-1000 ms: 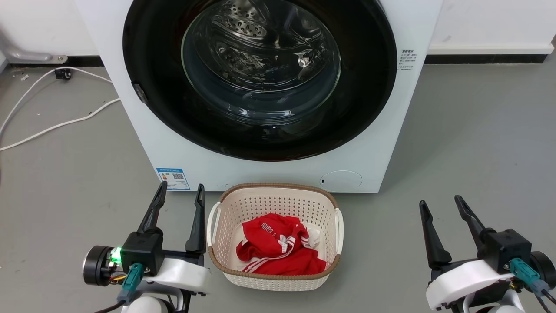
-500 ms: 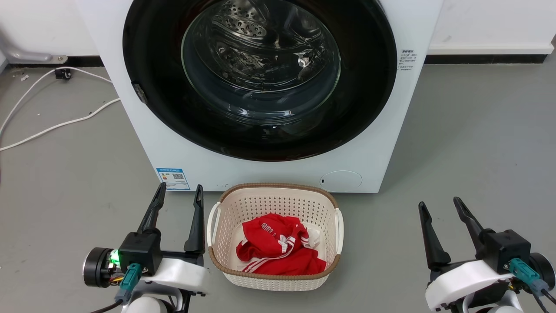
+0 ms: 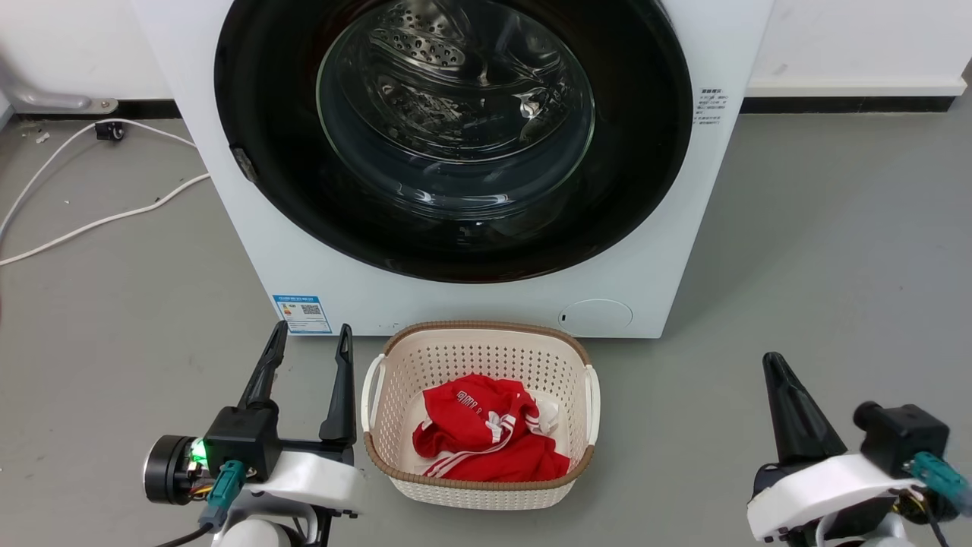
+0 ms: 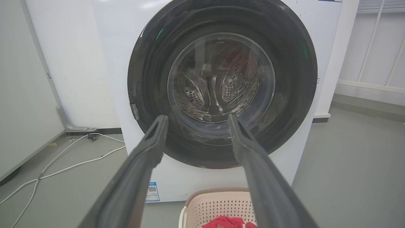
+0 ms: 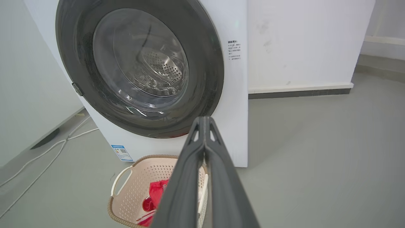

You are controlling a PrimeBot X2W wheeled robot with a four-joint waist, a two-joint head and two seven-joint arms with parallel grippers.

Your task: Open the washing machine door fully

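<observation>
We read this as a bare laundry test room: washing machine (image 3: 486, 304), grey floor (image 3: 835, 228), white walls (image 3: 835, 38), loose cables (image 3: 99, 220), laundry basket (image 3: 486, 327).

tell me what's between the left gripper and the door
Head view: a strip of bare floor, then the washer's white lower front with its blue label, lie between left gripper and door. The basket sits beside the gripper, not in the way.
</observation>
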